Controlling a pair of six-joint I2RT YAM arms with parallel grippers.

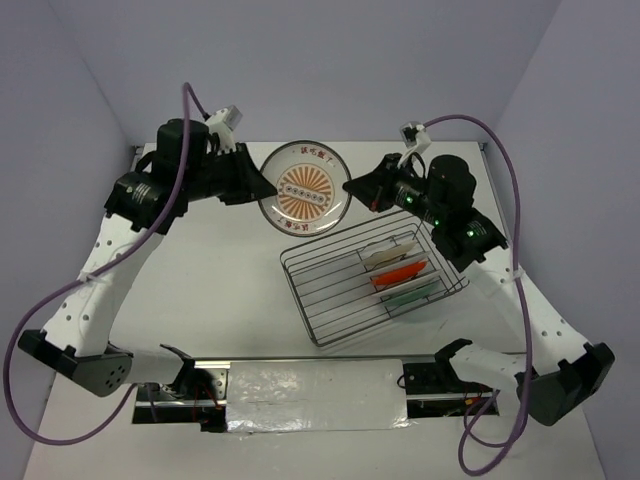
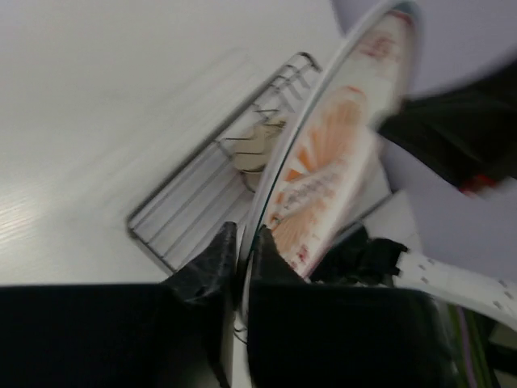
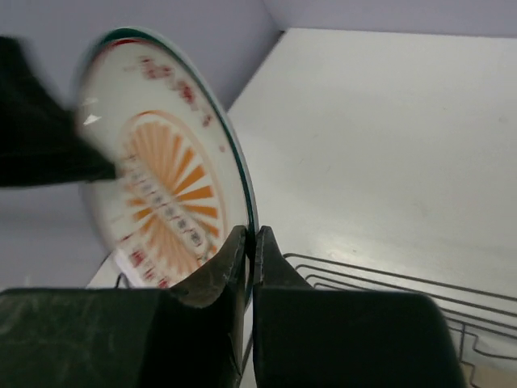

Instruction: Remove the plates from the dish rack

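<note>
Top external, nearest first: the dish rack [image 1: 320, 290] sits skewed on the worktop [image 1: 220, 290], just ahead of the arm bases. We count three plates on edge in its right half: teal plate [image 1: 412, 297] closest, then orange plate [image 1: 400, 275], then cream plate [image 1: 385, 252].

Past the rack's far-left corner, the sunburst plate [image 1: 305, 197] is out of the rack, face tilted up toward the camera, spanned by both arms. Left jaws are on its left rim, right jaws on its right rim.

Left wrist view: the rim runs down between the two fingers [image 2: 214, 263], and both are pressed on it, so they are gripping. Right wrist view: same story, the rim is pinched tight between the jaws, with rack wires lower right.
</note>
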